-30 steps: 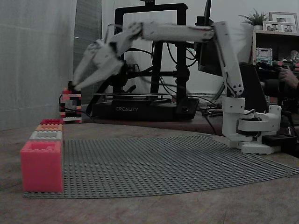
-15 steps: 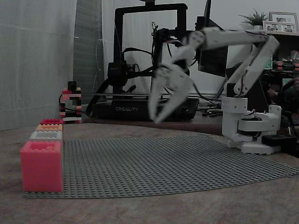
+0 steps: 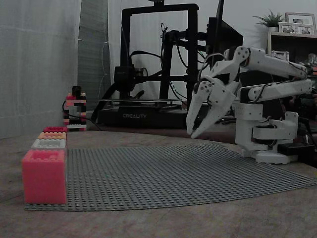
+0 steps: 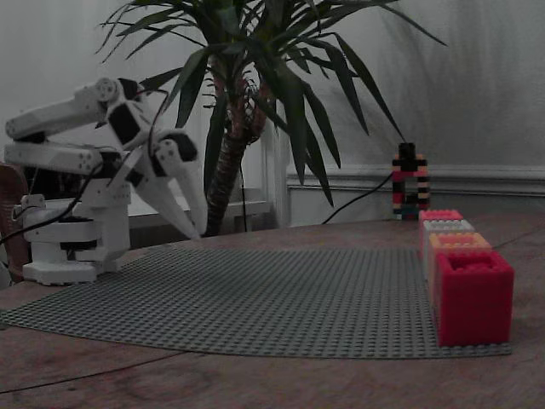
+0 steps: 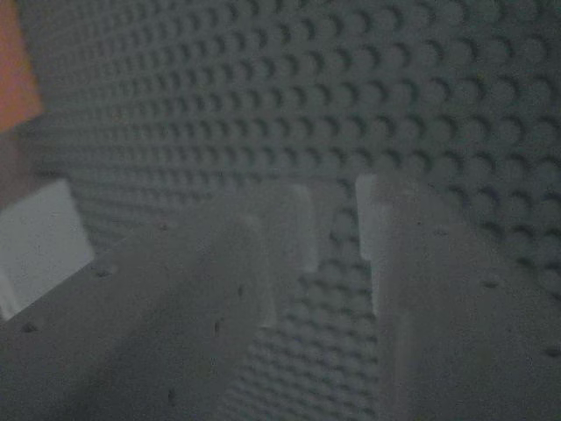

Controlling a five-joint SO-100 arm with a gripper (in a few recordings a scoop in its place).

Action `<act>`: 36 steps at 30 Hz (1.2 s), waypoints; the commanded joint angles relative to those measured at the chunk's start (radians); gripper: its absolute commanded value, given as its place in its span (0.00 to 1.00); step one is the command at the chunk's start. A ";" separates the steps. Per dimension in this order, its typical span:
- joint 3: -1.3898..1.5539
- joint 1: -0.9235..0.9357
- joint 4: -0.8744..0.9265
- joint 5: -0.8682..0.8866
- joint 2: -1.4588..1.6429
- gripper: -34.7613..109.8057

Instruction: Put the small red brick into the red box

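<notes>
The arm [image 3: 275, 60] is white plastic, built of blocky, round-edged segments with black motors [image 4: 126, 122] set at the joints; its base [image 3: 267, 134] is white too. The fingers [image 5: 438, 307] are pale, flat and tapered (small dark pits dot them).

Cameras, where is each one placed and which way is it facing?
A fixed view: table height, facing the 3D printer; arm right, gripper over baseplate.
A fixed view: table height, opposite side, facing the plant; arm left.
Wrist view: on the arm, looking down at baseplate studs past the gripper.
Both fixed views share the red box.
</notes>
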State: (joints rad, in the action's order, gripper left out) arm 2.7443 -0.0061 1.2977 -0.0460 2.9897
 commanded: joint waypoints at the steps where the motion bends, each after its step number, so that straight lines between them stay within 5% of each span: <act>1: 0.038 -0.028 0.034 0.003 0.091 0.24; 36: 0.109 -0.032 0.112 0.029 0.230 0.24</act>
State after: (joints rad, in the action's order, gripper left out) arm 2.8639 -0.0245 1.3821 -0.0153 3.2076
